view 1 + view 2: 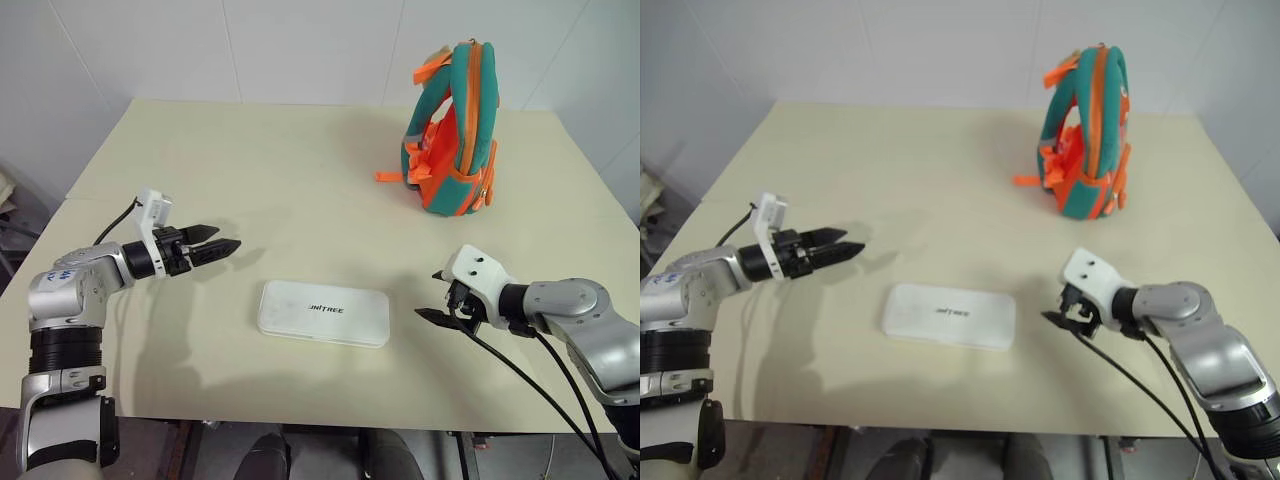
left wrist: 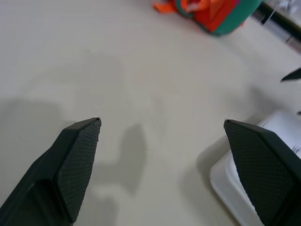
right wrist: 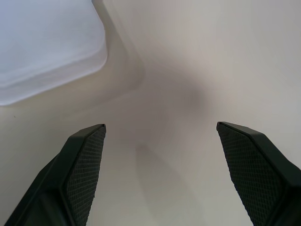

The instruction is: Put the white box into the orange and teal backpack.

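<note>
Left eye view | one white box (image 1: 323, 313) | one backpack (image 1: 452, 132) | one table (image 1: 250, 170)

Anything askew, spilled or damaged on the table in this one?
Nothing stands out. The white box lies flat and intact near the front edge of the table, between the open left hand and the open right hand. The orange and teal backpack stands upright farther back.

Worktop (image 1: 300, 170): plain pale cream, unpatterned. Box (image 1: 323, 313): white, with small dark lettering on its top face. Backpack (image 1: 455, 130): teal body, bright orange panel, straps and zipper trim. Left tool (image 1: 222, 241) and right tool (image 1: 432, 316): black fingers, cross-hatched on the inner faces, with white housings.
</note>
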`<act>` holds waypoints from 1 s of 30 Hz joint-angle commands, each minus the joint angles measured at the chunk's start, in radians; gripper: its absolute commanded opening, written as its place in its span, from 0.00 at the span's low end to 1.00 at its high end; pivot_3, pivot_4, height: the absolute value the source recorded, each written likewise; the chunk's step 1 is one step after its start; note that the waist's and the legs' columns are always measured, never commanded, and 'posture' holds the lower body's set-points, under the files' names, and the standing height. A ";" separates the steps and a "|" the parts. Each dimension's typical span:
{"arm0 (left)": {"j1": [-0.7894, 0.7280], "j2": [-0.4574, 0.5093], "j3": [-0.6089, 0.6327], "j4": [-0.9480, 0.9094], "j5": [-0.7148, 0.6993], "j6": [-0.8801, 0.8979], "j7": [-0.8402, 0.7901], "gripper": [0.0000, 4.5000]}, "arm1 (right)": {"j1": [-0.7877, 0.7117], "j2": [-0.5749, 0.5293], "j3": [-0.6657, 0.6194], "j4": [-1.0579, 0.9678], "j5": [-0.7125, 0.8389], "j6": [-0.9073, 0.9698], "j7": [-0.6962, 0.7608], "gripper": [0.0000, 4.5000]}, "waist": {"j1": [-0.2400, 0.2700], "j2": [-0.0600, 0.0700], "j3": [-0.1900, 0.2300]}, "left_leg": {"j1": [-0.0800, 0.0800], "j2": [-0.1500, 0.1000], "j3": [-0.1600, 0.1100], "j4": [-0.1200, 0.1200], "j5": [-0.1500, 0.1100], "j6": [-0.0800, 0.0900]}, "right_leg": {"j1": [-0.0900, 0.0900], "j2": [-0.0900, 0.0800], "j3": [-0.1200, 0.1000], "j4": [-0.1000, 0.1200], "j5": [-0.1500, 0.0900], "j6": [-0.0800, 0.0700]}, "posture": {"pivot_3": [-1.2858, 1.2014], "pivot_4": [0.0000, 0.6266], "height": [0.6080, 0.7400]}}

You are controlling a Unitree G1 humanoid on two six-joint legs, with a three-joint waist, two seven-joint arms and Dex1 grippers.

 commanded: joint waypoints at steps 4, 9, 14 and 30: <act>0.070 0.011 0.074 -0.097 -0.151 0.121 -0.026 0.99 | 0.028 0.012 -0.004 -0.017 -0.050 -0.049 -0.070 1.00 | -0.001 0.000 0.000 | 0.000 0.000 0.000 0.000 0.000 0.000 | 0.000 0.000 0.000 0.000 0.000 0.000 | 0.52 0.24 1.00; 0.107 0.054 0.045 -0.064 -0.182 0.229 -0.032 0.99 | 0.007 0.043 0.052 0.039 -0.108 -0.087 -0.113 1.00 | -0.002 0.000 0.000 | 0.001 0.000 0.001 0.000 0.000 -0.001 | -0.001 0.000 0.001 -0.002 0.000 0.000 | 0.52 0.24 1.00; 0.123 0.065 0.017 -0.073 -0.219 0.332 -0.051 0.99 | -0.013 0.082 0.083 0.009 -0.103 -0.073 -0.110 1.00 | -0.001 0.000 0.000 | 0.001 0.000 0.001 0.000 0.000 -0.001 | -0.001 0.000 0.002 -0.001 0.000 0.000 | 0.52 0.24 1.00; 0.082 0.003 -0.081 -0.076 -0.284 0.491 -0.039 0.99 | -0.033 0.083 0.114 -0.066 -0.091 -0.026 -0.091 1.00 | -0.001 0.000 0.000 | 0.000 0.000 0.003 0.000 0.000 -0.001 | -0.003 0.000 0.003 -0.001 0.000 0.000 | 0.52 0.24 1.00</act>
